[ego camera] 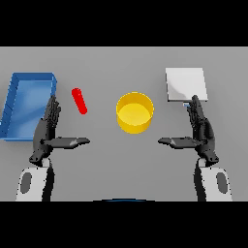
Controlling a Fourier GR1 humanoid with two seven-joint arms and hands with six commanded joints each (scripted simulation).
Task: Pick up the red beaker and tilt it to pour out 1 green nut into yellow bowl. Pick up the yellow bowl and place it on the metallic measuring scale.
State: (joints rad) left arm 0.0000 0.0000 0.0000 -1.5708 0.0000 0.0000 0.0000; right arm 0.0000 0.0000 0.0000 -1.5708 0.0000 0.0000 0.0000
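A plain grey bench [101, 164] fills the view. The left robot hand [47, 131] and right robot hand [201, 131] rest low over it, fingers straight, thumbs pointing inward, holding nothing. The yellow bowl [134, 113] stands between them, slightly ahead. The red beaker [79, 100] stands upright just ahead of the left hand, beside a blue tray [14, 104]. The metallic scale [186, 83] sits just beyond the right hand's fingertips.

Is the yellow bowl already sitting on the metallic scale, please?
No, the yellow bowl stands on the grey table, apart from the metallic scale.
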